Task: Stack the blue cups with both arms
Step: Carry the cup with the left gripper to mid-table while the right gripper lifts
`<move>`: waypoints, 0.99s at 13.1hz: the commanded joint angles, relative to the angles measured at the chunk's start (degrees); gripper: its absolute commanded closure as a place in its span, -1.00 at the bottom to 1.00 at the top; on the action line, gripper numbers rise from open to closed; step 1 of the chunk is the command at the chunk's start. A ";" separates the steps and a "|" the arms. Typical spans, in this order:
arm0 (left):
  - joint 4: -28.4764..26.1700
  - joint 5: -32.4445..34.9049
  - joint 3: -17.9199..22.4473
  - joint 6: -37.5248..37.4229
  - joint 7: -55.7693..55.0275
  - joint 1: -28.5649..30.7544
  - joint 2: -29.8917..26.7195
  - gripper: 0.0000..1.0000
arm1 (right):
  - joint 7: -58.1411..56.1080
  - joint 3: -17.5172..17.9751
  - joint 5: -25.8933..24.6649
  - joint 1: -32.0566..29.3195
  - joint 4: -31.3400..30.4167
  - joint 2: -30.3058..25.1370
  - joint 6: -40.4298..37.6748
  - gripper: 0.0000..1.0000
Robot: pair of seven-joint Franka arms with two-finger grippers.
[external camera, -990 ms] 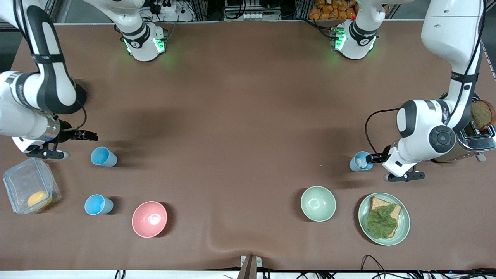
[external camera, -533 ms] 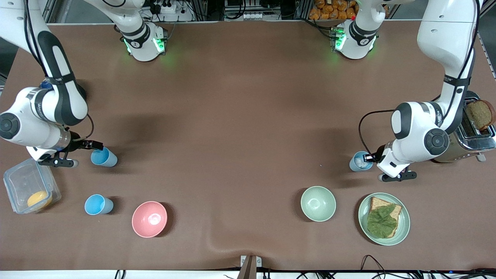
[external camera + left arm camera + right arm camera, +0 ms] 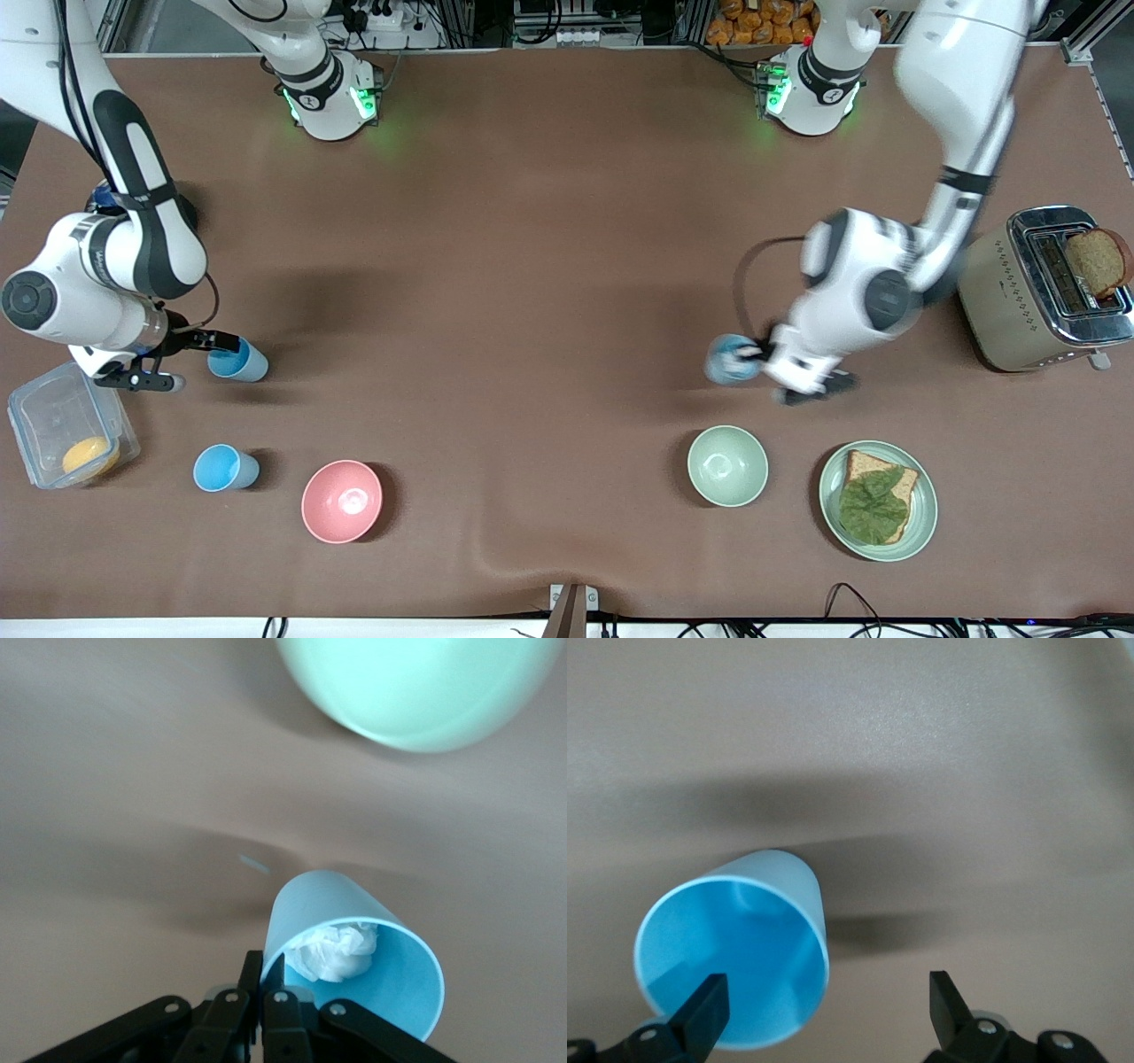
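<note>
My left gripper (image 3: 760, 354) is shut on the rim of a blue cup (image 3: 728, 359) with crumpled white tissue inside and holds it over the table near the pale green bowl (image 3: 727, 465). In the left wrist view the gripper (image 3: 266, 970) pinches the cup wall (image 3: 354, 966). My right gripper (image 3: 190, 361) is open at a second blue cup (image 3: 237, 361). In the right wrist view (image 3: 826, 992) one finger is over the cup's mouth (image 3: 735, 948) and one is outside. A third blue cup (image 3: 225, 467) stands nearer the front camera.
A pink bowl (image 3: 342, 501) stands beside the third cup. A clear container (image 3: 66, 434) with an orange thing is at the right arm's end. A green plate (image 3: 921, 523) with bread and lettuce and a toaster (image 3: 1019, 283) are at the left arm's end.
My left arm has carried its cup from beside the toaster toward the middle of the table. My right gripper has closed in on the second cup, one finger now at its mouth.
</note>
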 commanded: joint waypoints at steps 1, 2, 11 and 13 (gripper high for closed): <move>7.66 -0.45 -0.56 -0.93 -15.20 -9.04 4.18 1.00 | -0.17 0.76 0.15 -1.14 1.62 2.16 0.73 -1.00; 10.13 -0.19 -0.56 -0.85 -19.86 -11.68 6.38 1.00 | -0.34 0.76 0.15 -0.97 1.71 2.34 0.73 -0.61; 15.34 0.52 0.85 5.74 -34.06 -22.25 15.62 1.00 | 0.18 0.76 3.14 -0.70 1.45 2.43 0.37 0.89; 15.34 0.52 1.11 5.75 -34.32 -22.52 15.63 0.22 | 0.27 0.84 3.14 -0.70 1.54 2.43 0.37 0.95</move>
